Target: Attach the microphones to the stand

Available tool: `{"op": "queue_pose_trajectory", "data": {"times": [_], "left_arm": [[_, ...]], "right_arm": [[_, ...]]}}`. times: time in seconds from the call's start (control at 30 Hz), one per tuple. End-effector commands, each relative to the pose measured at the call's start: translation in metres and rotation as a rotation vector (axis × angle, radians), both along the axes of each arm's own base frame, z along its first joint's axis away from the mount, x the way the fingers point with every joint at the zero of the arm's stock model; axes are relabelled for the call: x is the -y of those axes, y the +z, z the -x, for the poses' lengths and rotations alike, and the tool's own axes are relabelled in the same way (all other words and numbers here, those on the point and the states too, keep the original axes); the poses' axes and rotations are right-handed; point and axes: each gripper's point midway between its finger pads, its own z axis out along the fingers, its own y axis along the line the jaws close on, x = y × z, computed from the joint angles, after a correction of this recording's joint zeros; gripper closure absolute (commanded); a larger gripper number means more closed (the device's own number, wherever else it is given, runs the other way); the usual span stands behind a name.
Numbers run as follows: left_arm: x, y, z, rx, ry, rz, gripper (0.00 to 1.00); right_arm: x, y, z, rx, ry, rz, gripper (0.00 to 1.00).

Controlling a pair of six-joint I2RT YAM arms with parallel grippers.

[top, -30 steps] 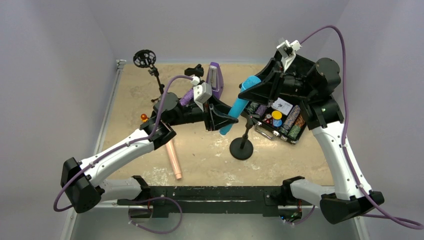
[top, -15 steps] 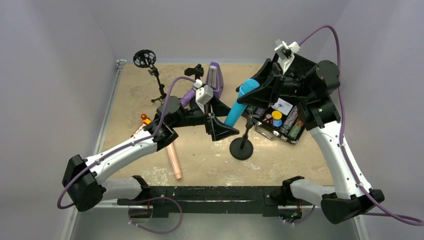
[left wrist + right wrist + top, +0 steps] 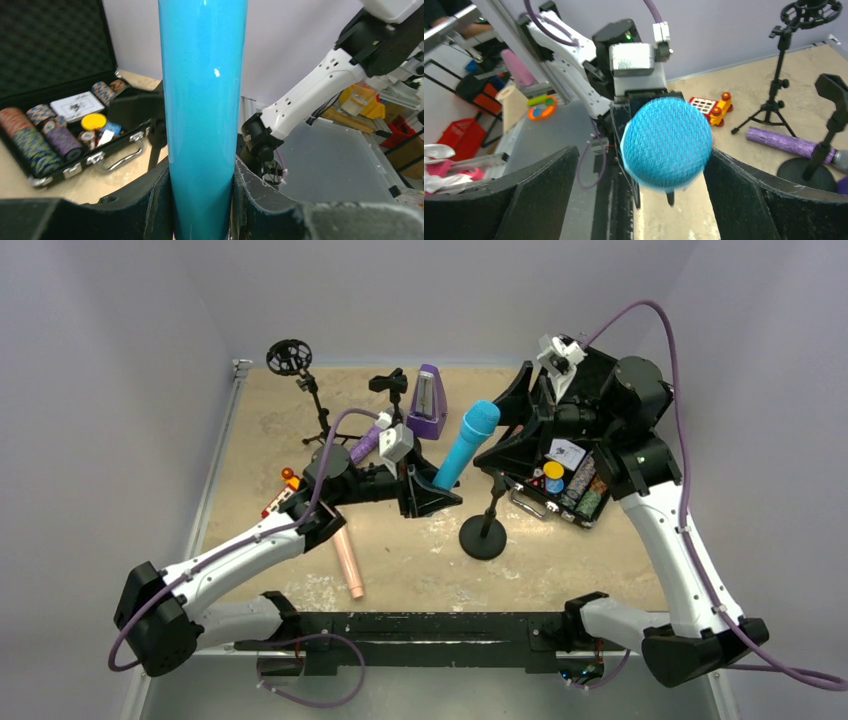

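The cyan microphone (image 3: 462, 448) tilts head-up at mid-frame in the top view, its lower body clamped by the left gripper (image 3: 430, 496). The right gripper (image 3: 512, 425) gapes wide, its fingers flanking the mesh head without touching. Judged best: keep the handle aligned over the clip of the round-based stand (image 3: 485, 536) just lower right, then press in slowly. Print on the chip case (image 3: 560, 485) card is unreadable.

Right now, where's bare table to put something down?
Bare table: near strip between pink microphone and round stand base; near-right corner in front of chip case. Crowded: middle back, where left pincer holds cyan microphone near metronome.
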Motion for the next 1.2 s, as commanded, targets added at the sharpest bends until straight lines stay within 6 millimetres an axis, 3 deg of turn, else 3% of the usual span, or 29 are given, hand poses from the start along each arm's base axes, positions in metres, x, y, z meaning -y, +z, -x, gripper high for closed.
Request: {"op": "queue_pose_trajectory", "data": {"times": [0.0,0.17,0.3,0.4,0.57,0.67,0.8,0.9,1.07,1.17], "left_arm": [[-0.032,0.007,-0.002,0.12,0.11,0.017,1.0],[-0.056,-0.021,0.004,0.164,0.174,-0.077,1.0],[-0.072,-0.043,0.012,0.176,0.203,-0.135,1.0],[-0.084,-0.048,0.017,0.187,0.236,-0.132,1.0],[-0.102,-0.054,0.021,0.198,0.305,-0.114,1.0],[-0.107,-0.06,0.023,0.194,0.323,-0.106,1.0],[-0.11,-0.066,0.026,0.187,0.326,-0.104,1.0],[-0.111,-0.066,0.028,0.185,0.323,-0.097,1.0],[-0.107,-0.065,0.03,0.189,0.301,-0.079,1.0],[-0.103,-0.062,0.032,0.21,0.276,-0.056,1.0]], "right_arm": [[0.016,-0.022,0.01,0.22,-0.083,0.132,0.02],[0.043,-0.066,-0.003,0.343,-0.28,0.297,0.01],[0.055,-0.093,-0.028,0.299,-0.386,0.414,0.07],[0.052,-0.097,-0.045,0.261,-0.414,0.489,0.17],[0.042,-0.108,-0.068,0.238,-0.468,0.591,0.22],[0.037,-0.13,-0.071,0.208,-0.459,0.65,0.25],[0.041,-0.144,-0.075,0.207,-0.481,0.71,0.3],[0.039,-0.146,-0.066,0.194,-0.435,0.719,0.43],[0.032,-0.15,-0.041,0.195,-0.29,0.732,0.86],[0.027,-0.144,-0.023,0.22,-0.163,0.712,0.95]]}}
